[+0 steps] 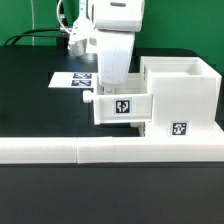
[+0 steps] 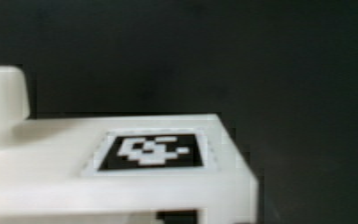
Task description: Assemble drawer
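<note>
Black table under even light, long low white wall strip along its near edge, green wall behind

The white arm is reaching straight down from above, wrist vertical. Its tool is pointing downward; whether the fingers are open or closed is not visible.

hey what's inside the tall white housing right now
One knobbed tray sticks partway out of the housing, toward the exterior view's left, with the pincer reaching down into it. Its inner end is covered by the housing walls. The upper compartment's floor is out of sight.
</note>
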`<action>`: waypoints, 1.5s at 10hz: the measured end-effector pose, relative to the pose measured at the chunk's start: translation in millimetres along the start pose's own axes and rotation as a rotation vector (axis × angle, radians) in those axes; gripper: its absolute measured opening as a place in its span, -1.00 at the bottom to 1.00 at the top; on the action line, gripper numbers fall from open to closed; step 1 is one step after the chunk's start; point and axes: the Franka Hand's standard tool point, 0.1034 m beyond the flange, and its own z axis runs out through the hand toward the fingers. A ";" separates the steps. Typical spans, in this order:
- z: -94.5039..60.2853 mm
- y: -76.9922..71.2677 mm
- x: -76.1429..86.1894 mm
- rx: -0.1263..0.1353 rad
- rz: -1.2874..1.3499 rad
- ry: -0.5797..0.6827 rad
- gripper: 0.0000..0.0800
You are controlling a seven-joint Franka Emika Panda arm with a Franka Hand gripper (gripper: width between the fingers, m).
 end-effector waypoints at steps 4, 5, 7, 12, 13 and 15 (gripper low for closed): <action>0.5 1.4 1.8 -0.010 -0.016 -0.005 -0.89; 0.7 2.5 2.0 -0.015 -0.038 -0.016 -0.89; 0.5 3.5 1.3 -0.019 -0.046 -0.020 -0.89; 0.5 4.9 2.6 -0.028 -0.016 -0.024 -0.89; 0.5 6.2 3.6 -0.030 -0.002 -0.023 -0.89; 0.8 7.8 9.1 -0.044 0.033 -0.015 -0.89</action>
